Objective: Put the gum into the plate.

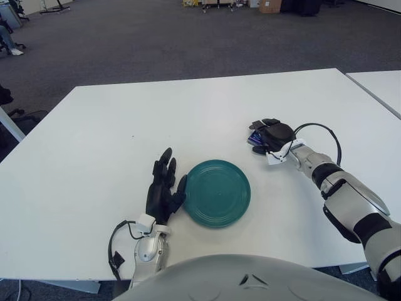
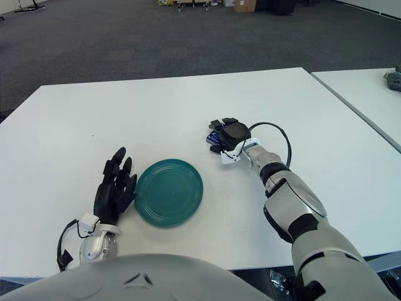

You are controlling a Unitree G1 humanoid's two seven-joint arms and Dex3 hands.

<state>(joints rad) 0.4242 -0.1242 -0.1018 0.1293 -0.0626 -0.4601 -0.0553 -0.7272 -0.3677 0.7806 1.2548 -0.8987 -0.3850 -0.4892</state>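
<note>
Gum (image 1: 254, 138), right of centre, is grasped by right hand (image 1: 270, 135); left hand (image 1: 164, 187) lies spread beside teal plate (image 1: 217, 192).

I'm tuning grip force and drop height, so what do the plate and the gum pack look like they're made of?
The plate looks like rigid plastic or glazed ceramic: even teal, faint concentric rings, soft sheen; which of the two I cannot tell. The gum shows only a blue edge under the right hand, which is curled over it; probably printed card or foil wrap, uncertain. The left hand shows beside the plate's left rim, fingers spread.
</note>
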